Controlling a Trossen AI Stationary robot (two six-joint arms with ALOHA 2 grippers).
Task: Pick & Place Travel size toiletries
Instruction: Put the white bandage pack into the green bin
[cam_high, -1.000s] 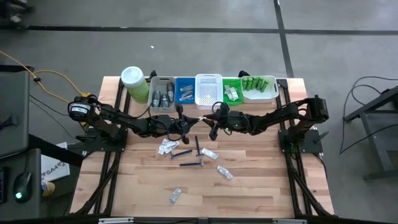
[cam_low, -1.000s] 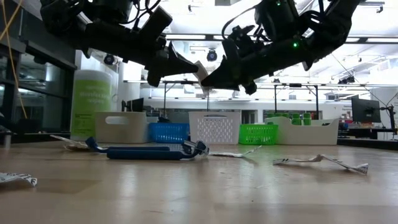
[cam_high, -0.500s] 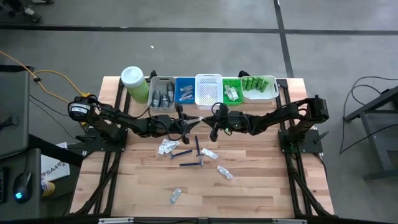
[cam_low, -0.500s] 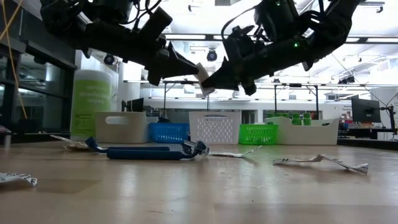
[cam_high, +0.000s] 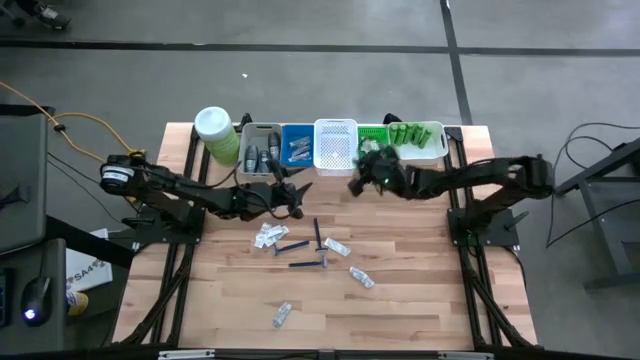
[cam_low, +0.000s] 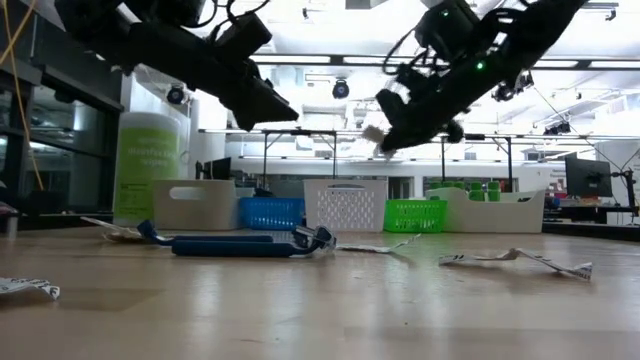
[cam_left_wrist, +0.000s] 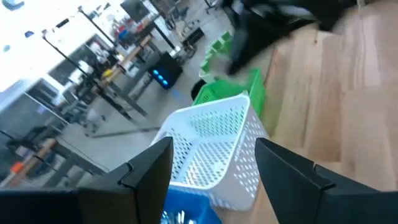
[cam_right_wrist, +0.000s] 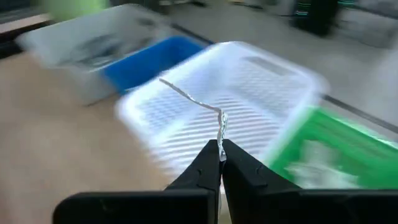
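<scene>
Wooden tabletop below: right end effector pinches a thin, crinkled clear sachet; left end effector gapes empty.

Bin row beside pale-green jar, perhaps touching.

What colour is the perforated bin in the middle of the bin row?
White; the perforated plastic bin shows clearest in the left wrist view.
</scene>
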